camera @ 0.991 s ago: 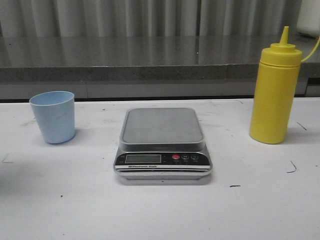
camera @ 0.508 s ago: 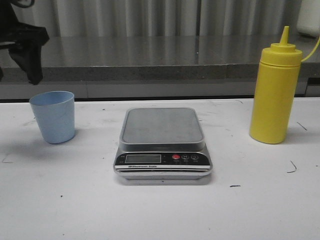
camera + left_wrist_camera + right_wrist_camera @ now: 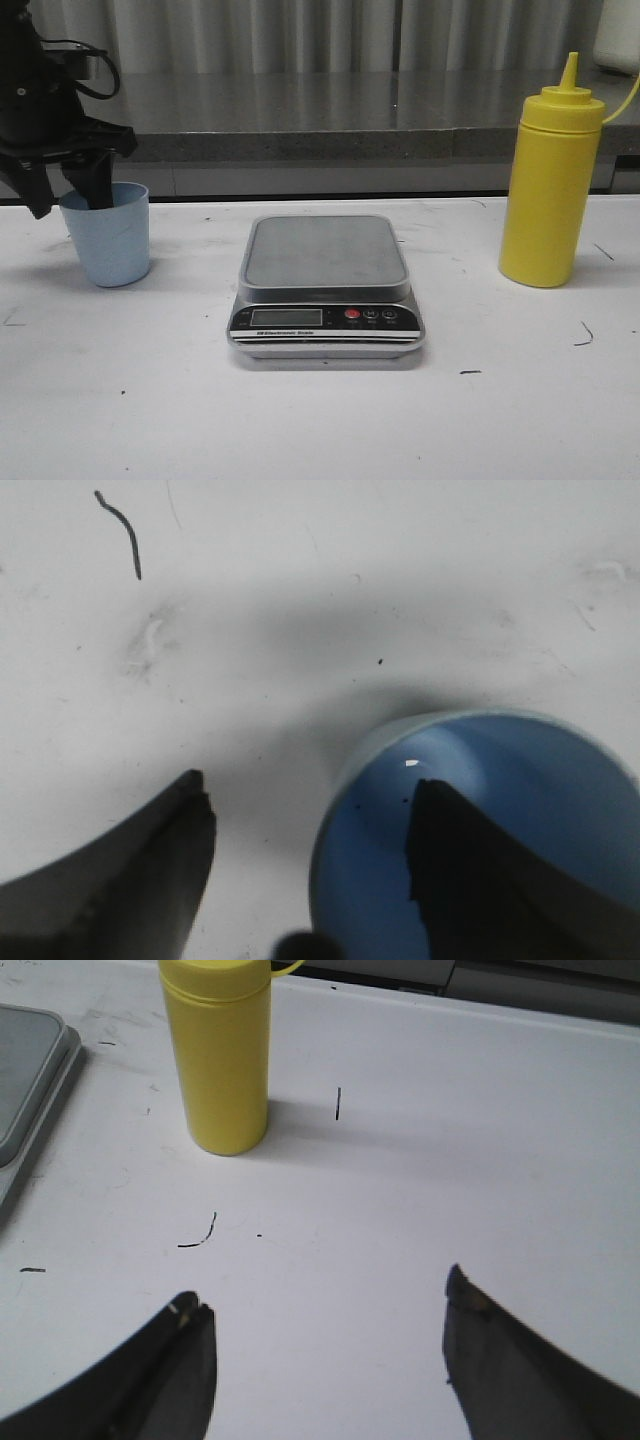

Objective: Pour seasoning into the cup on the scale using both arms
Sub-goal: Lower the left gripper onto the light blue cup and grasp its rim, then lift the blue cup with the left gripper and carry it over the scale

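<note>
**One finger inside the cup, one outside**

Three task things stand in a row on the white table (image 3: 120,420). Seen from the front, with the scale as the clock's centre, the cup (image 3: 108,240) stands at 9 o'clock, upright and well apart from the scale. The left gripper (image 3: 68,195) hangs over the cup's rim with its jaws spread wide. In the left wrist view one finger (image 3: 480,880) reaches down inside the blue cup (image 3: 560,800), while the other finger (image 3: 140,880) is outside, over bare table. Neither finger can be seen pressing the wall, so the gripper straddles the rim without a clear grip.

The scale (image 3: 325,255) sits in the middle, its platform bare, its black panel and red button (image 3: 351,314) facing the camera.

At 3 o'clock, well apart from the scale, the yellow bottle (image 3: 550,185) stands upright, nozzle up. In the right wrist view the right gripper (image 3: 325,1360) is wide open and holds nothing. The bottle (image 3: 217,1055) is near it but clear of both fingers, with the scale's corner (image 3: 30,1080) just beside the bottle.
</note>
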### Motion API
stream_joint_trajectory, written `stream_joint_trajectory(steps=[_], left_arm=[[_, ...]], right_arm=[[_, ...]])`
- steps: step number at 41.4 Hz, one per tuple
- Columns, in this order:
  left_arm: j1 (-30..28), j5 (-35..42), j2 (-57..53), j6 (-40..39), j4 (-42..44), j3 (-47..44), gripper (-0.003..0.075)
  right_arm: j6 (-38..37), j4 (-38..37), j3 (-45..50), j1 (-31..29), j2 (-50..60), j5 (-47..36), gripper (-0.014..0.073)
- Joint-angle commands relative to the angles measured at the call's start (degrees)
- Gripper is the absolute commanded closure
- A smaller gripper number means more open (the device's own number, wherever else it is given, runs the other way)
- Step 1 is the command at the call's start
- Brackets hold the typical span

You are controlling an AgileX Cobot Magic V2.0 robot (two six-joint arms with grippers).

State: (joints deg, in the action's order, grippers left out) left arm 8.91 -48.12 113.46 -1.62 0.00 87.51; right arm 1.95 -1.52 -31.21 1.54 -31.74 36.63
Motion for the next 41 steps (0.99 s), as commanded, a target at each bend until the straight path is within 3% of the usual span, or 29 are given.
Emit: stream_joint_trajectory(steps=[1, 12, 25, 41], left_arm=[[0.5, 2.2, -2.9, -0.2, -0.6, 1.8, 0.0458], [0.5, 1.2, -3.0, -0.2, -0.6, 2.9, 0.0737], [3.2, -3.1, -8.0, -0.2, -1.5, 9.9, 0.074], [17.5, -5.4, -10.8, -0.2, -1.5, 14.1, 0.074]], right_arm=[[0.6, -1.0, -1.6, -0.2, -0.5, -3.8, 0.0085], [0.6, -1.0, -1.6, -0.2, -0.5, -3.8, 0.0085], [0.6, -1.0, -1.6, -0.2, -0.5, -3.8, 0.0085], [0.6, -1.0, -1.6, -0.2, -0.5, -3.8, 0.0085]])
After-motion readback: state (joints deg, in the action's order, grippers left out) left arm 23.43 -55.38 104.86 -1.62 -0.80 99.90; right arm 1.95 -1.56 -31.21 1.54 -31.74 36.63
